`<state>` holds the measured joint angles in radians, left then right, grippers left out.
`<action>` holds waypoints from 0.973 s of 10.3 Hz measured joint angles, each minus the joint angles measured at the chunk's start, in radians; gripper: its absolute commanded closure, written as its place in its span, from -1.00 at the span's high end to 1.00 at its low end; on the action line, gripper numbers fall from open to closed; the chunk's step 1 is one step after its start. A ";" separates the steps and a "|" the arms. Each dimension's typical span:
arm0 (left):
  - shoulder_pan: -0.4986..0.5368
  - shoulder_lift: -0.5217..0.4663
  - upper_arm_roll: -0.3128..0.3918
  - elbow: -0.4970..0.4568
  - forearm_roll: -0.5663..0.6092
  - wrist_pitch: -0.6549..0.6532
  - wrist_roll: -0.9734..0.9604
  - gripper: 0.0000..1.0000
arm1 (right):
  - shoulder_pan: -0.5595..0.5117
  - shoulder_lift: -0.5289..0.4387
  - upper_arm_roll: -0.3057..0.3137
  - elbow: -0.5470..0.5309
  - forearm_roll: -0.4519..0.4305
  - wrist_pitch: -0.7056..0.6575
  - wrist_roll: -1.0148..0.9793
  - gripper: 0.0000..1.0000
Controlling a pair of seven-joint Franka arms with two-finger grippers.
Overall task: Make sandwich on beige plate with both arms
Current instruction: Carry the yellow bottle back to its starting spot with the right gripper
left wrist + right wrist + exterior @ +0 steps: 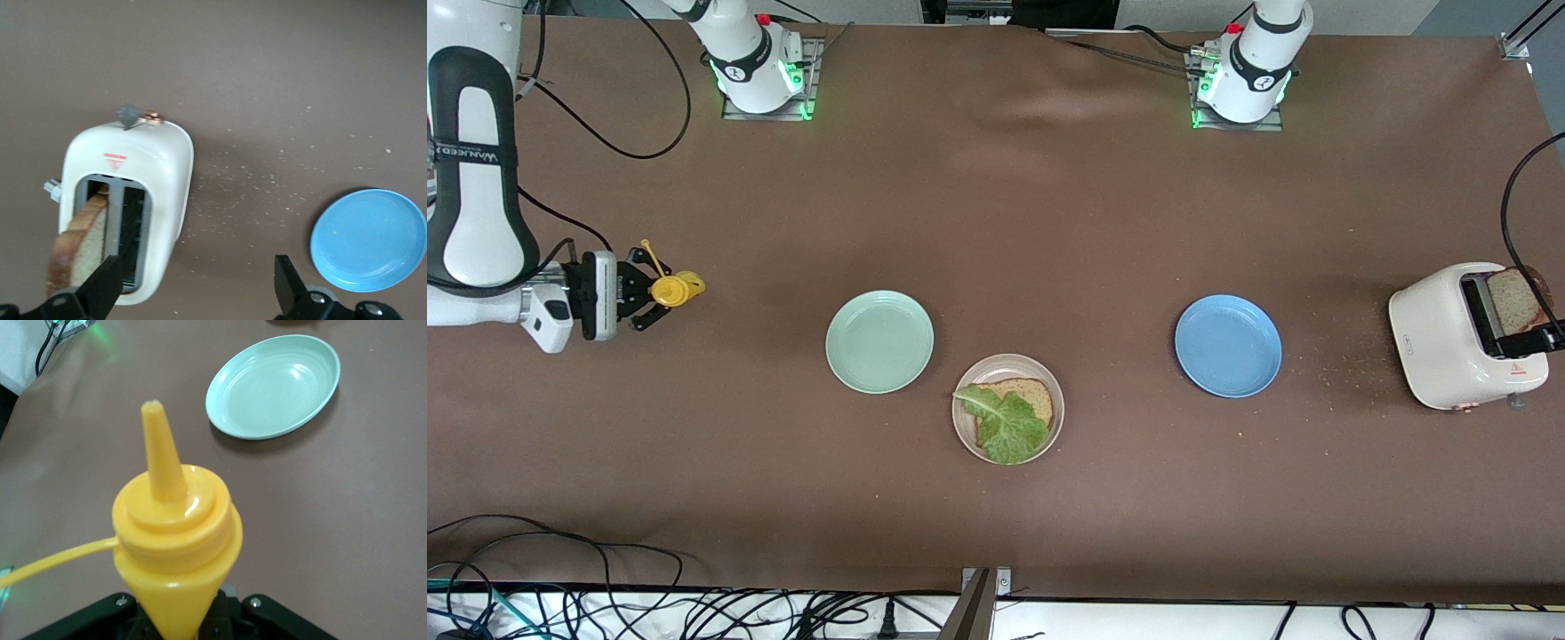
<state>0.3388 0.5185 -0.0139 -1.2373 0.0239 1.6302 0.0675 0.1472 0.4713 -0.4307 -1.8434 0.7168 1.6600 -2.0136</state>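
**Brown table, three plates, two slices**

You're looking at a brown cloth-covered table (996,204) with crumbs scattered by the white toaster (1449,342). Count three plates: mint green plate (879,341), blue plate (1228,346), and beige plate (1049,436) nearest the front camera, carrying one bread slice (1032,393) under a lettuce leaf (1007,427). A second slice (1513,299) stands in the toaster, where your left gripper (197,283) hangs spread open. Your right gripper (636,291) clamps a yellow squeeze bottle (175,540).

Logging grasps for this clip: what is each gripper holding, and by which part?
The right gripper grips a yellow squeeze bottle around its body, below the cap. The left gripper holds nothing, open over the toaster and its bread slice.
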 measured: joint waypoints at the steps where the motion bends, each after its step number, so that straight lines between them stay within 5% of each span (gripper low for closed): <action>1: 0.031 0.004 0.000 0.000 0.001 0.001 0.074 1.00 | -0.012 0.001 0.000 -0.045 0.023 0.025 -0.099 -1.00; 6: 0.105 0.005 0.000 -0.047 0.051 0.030 0.232 1.00 | -0.093 0.056 0.000 -0.171 0.155 0.046 -0.485 -1.00; 10: 0.149 -0.021 -0.001 -0.205 0.059 0.223 0.269 1.00 | -0.095 0.104 0.006 -0.173 0.207 0.047 -0.576 -1.00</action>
<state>0.4875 0.4980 -0.0147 -1.4421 0.0829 1.8536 0.3364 0.0524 0.5748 -0.4248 -2.0165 0.9242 1.7072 -2.5892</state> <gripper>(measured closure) 0.000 0.921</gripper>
